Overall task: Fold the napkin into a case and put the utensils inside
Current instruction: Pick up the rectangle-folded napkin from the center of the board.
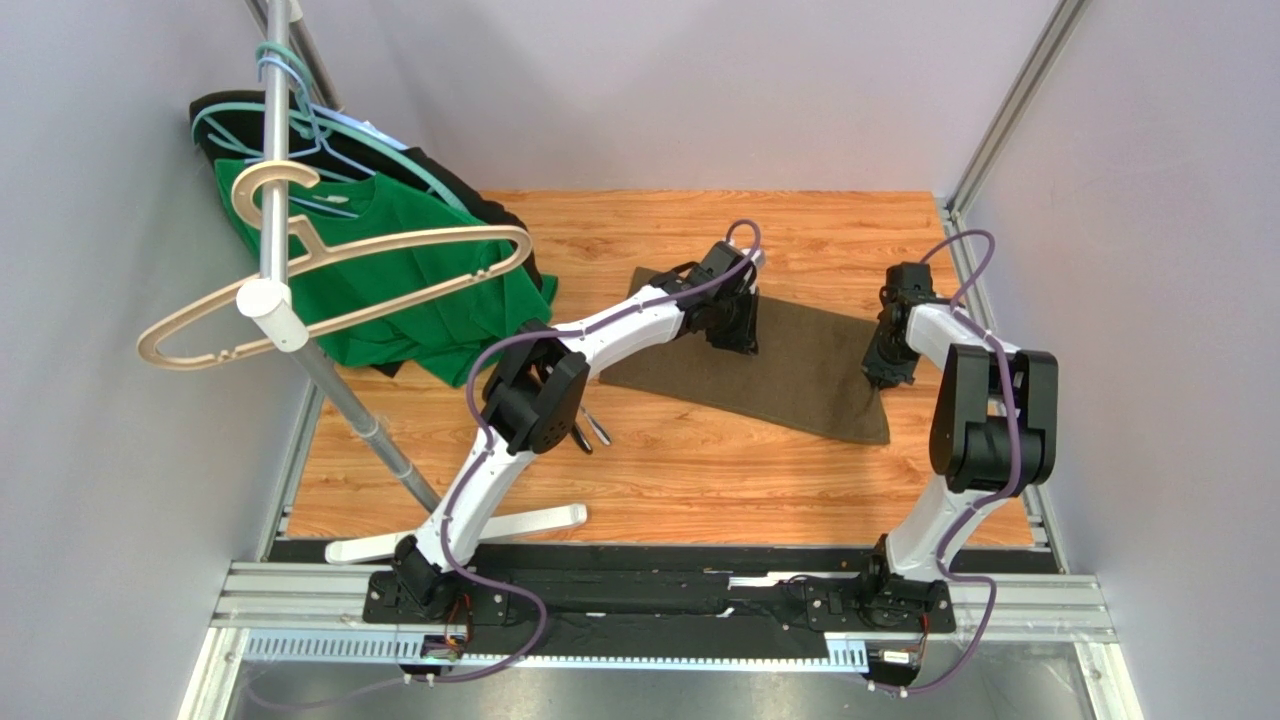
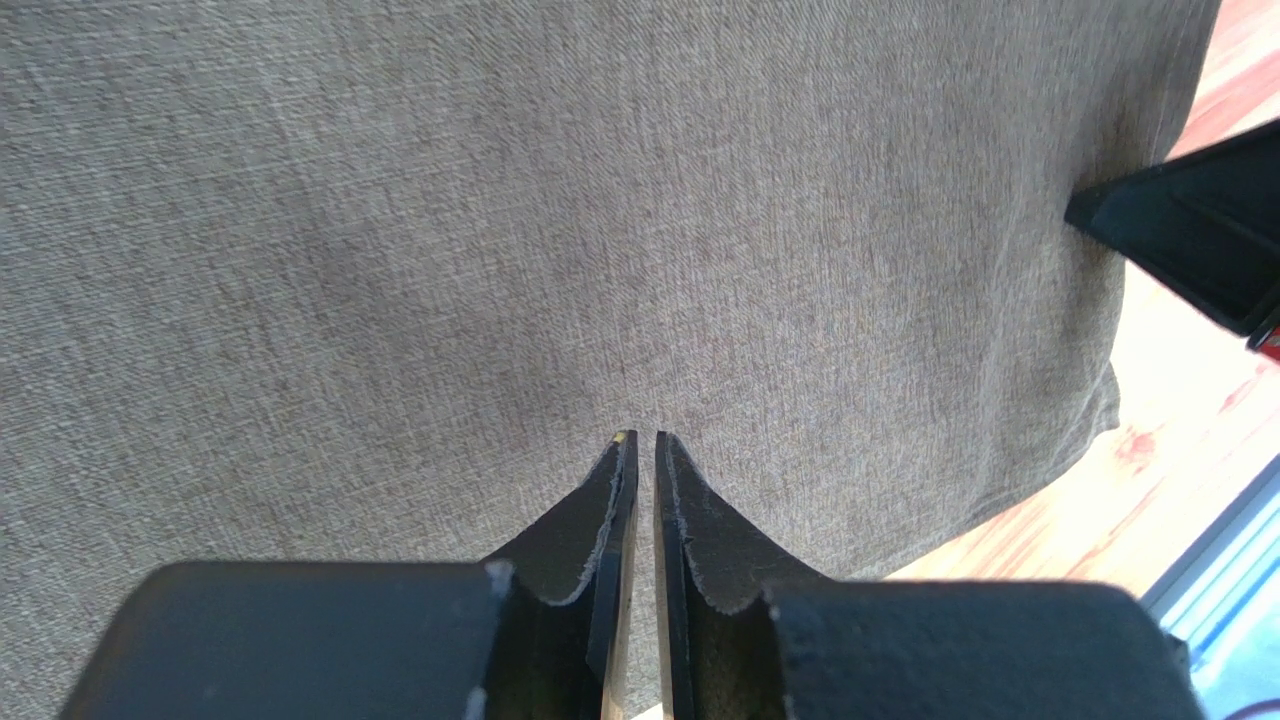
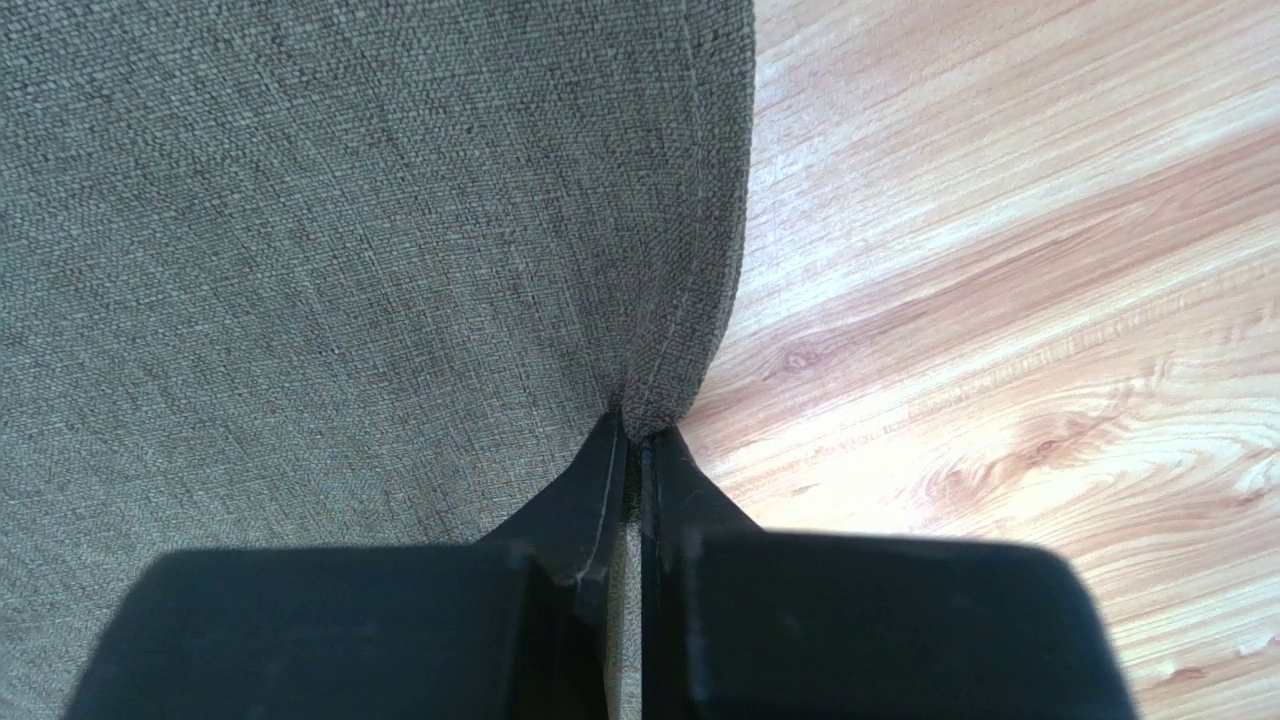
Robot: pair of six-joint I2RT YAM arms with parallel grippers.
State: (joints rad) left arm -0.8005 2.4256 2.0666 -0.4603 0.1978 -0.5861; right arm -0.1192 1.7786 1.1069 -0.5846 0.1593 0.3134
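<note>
The olive-brown napkin lies spread flat on the wooden table, right of centre. My left gripper is over its middle. In the left wrist view its jaws stand nearly together with cloth in the narrow gap. My right gripper is at the napkin's right edge. The right wrist view shows it shut on the hemmed edge of the napkin, which puckers at the tips. The utensils peek out from under the left arm's elbow, mostly hidden.
A green shirt and a black garment hang on hangers from a metal pole at the back left. The rack's white foot lies across the table's near left. A metal rail borders the right side.
</note>
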